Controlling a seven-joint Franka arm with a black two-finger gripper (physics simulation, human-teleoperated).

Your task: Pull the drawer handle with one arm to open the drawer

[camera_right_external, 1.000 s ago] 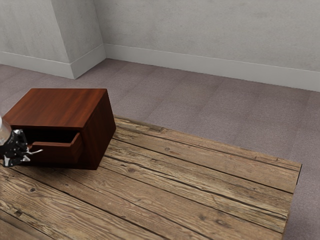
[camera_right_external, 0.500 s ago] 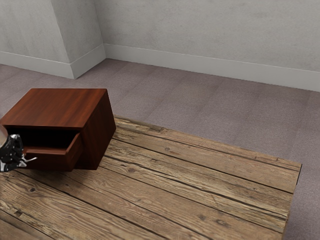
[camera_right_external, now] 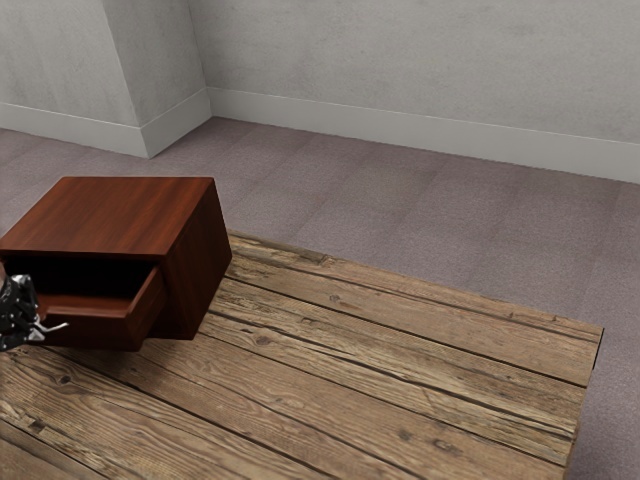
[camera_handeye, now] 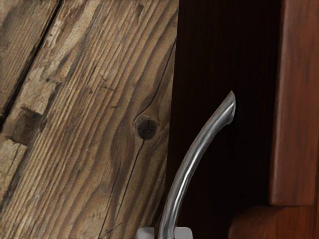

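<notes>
A dark red wooden cabinet [camera_right_external: 120, 215] stands on the plank table [camera_right_external: 350, 380] at the exterior view's left. Its single drawer [camera_right_external: 100, 318] is pulled partly out, with a dark gap showing above it. My black gripper [camera_right_external: 25, 318] sits at the exterior view's left edge, in front of the drawer, shut on the thin silver handle [camera_right_external: 52, 327]. In the wrist view the curved metal handle [camera_handeye: 192, 164] runs down between my two pale fingertips [camera_handeye: 146, 233], against the dark drawer front [camera_handeye: 224, 74].
Bare wooden planks [camera_handeye: 84, 124] lie below the drawer and stretch to the exterior view's right. The table's far edge [camera_right_external: 590, 335] drops to a grey carpet floor [camera_right_external: 420, 200], with grey walls behind.
My gripper has moved toward the exterior view's left, still on the handle. The drawer has slid further out of the cabinet with it.
</notes>
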